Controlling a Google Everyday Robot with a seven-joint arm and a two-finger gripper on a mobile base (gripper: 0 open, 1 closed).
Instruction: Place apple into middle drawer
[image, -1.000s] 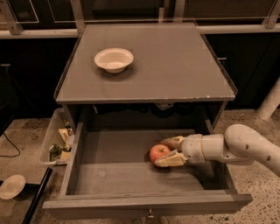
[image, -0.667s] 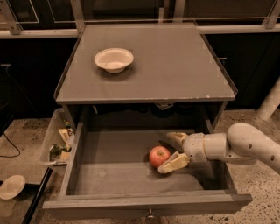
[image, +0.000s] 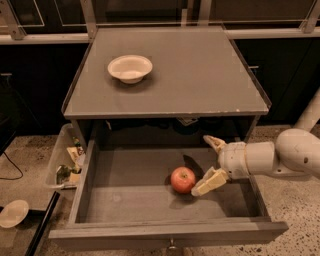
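Dark cabinetry backs a grey cabinet top carrying a white bowl.

Camera view: the middle drawer stands pulled out, and the apple rests on its floor, right of centre. The gripper reaches in from the right side, fingers spread wide and grasping nothing. The apple lies just left of the claw, level with the lower finger; contact there appears possible but cannot be confirmed. Judgement: placement looks complete. Withdrawal should run rightward, away from the apple, to avoid nudging it.
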